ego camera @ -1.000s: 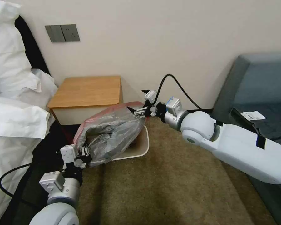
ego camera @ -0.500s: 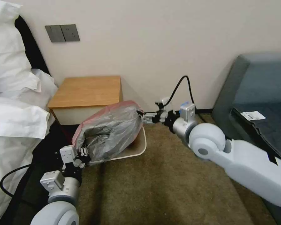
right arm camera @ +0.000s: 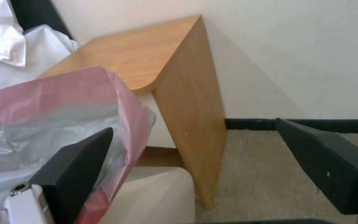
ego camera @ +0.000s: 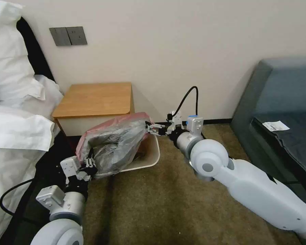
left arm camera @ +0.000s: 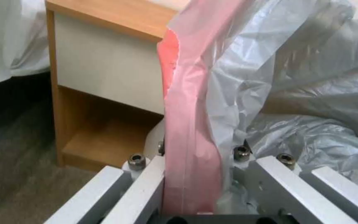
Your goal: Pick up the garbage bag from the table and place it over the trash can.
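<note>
Crinkly pink-banded grey garbage bag (ego camera: 115,144)

Head view high, facing down; both wrist views close, sharing garbage bag (ego camera: 115,144) and table (ego camera: 95,98).

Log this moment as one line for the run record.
left gripper: shut on garbage bag pink band | right gripper: open beside bag | bag over trash can, not seated
</note>
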Robot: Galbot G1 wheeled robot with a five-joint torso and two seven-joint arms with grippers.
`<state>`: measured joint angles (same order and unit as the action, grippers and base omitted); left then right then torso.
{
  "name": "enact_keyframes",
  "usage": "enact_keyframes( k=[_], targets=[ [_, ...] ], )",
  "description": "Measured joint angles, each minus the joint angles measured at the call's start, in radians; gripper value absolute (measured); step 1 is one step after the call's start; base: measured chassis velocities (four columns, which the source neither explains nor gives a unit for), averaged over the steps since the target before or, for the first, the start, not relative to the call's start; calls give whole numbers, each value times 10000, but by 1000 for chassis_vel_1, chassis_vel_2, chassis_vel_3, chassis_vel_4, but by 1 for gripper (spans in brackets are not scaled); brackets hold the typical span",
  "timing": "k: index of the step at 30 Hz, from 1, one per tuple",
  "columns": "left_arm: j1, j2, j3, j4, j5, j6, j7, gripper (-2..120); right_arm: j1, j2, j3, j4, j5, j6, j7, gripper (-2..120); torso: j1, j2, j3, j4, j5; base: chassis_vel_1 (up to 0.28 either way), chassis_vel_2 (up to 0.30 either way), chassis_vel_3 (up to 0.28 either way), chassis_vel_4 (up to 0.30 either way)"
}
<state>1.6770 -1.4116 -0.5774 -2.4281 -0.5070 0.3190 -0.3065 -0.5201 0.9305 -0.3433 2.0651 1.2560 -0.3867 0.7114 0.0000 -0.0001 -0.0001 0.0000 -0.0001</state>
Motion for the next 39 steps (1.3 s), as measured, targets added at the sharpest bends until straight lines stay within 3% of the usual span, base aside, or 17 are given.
enact_keyframes(
  k=[13, 39],
  targets=[
    [-301, 299, 48, 653, -37, -18, 46, 5, -348, 93, 521, 179, 158, 47, 116, 100, 0, 0, 0, 0, 1, 0, 0, 0, 0],
    [-856, 333, -85, 1026, -806, 96, -156, 5, -1364, 33, 1070, 384, -543, 88, 4, 100, 0, 0, 0, 0, 1, 0, 0, 0, 0]
  ],
)
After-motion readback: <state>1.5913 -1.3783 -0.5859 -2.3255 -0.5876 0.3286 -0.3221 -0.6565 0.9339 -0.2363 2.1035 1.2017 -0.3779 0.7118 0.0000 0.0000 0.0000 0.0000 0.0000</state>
